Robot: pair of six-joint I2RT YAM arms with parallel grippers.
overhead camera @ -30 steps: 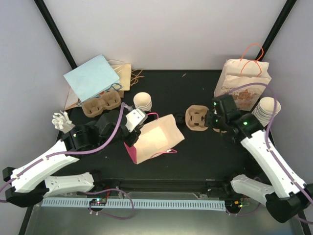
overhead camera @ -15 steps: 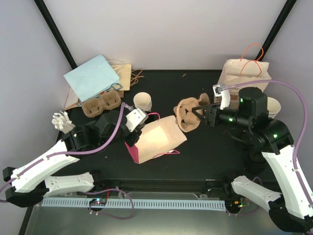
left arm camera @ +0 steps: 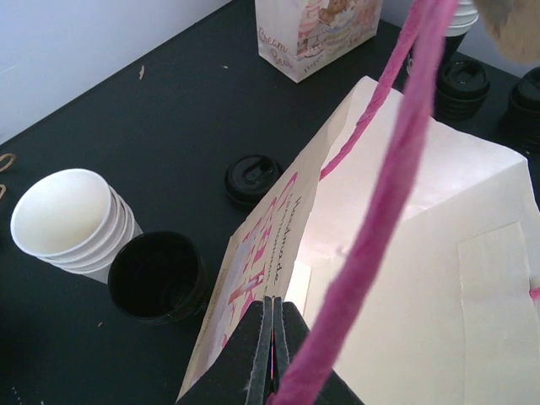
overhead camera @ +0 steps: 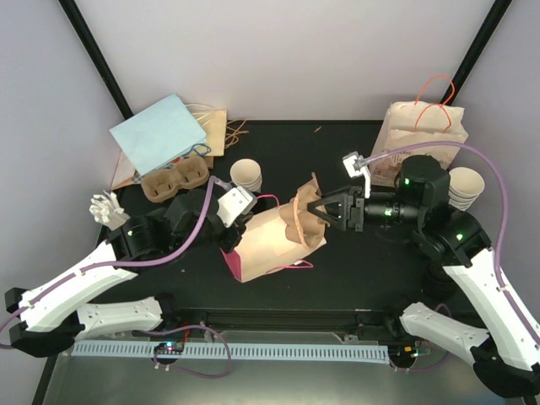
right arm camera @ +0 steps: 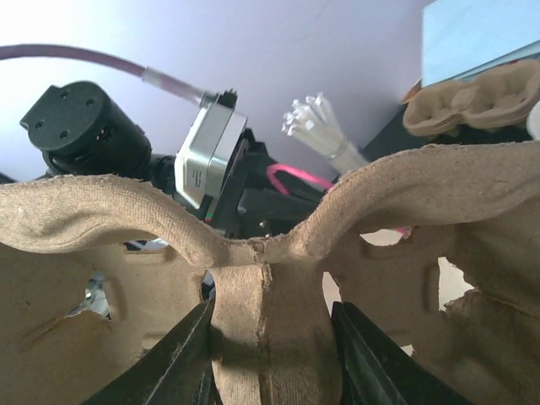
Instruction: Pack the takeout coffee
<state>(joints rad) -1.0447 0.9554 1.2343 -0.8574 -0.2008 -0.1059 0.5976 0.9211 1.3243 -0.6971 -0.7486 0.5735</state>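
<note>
A cream paper bag (overhead camera: 268, 243) with pink handles stands upright in the middle of the table. My left gripper (overhead camera: 230, 221) is shut on the bag's rim (left arm camera: 291, 221), and a pink handle (left arm camera: 396, 194) crosses in front of the left wrist camera. My right gripper (overhead camera: 321, 211) is shut on the centre post of a brown pulp cup carrier (overhead camera: 302, 216). The carrier hangs on edge over the bag's right end. In the right wrist view the carrier (right arm camera: 101, 211) fills the frame, with both fingers of my right gripper (right arm camera: 274, 359) pressed against its post.
A second pulp carrier (overhead camera: 175, 179) and a light blue bag (overhead camera: 156, 131) lie at the back left. White cups (overhead camera: 246, 175) stand behind the bag, with black lids (left arm camera: 159, 277) beside them. A printed bag (overhead camera: 418, 143) and more cups (overhead camera: 464, 187) stand at the right.
My right arm lifted the carrier off the table and swung it left, turning it on edge, until it reached the bag. My left gripper and the bag stayed put.
</note>
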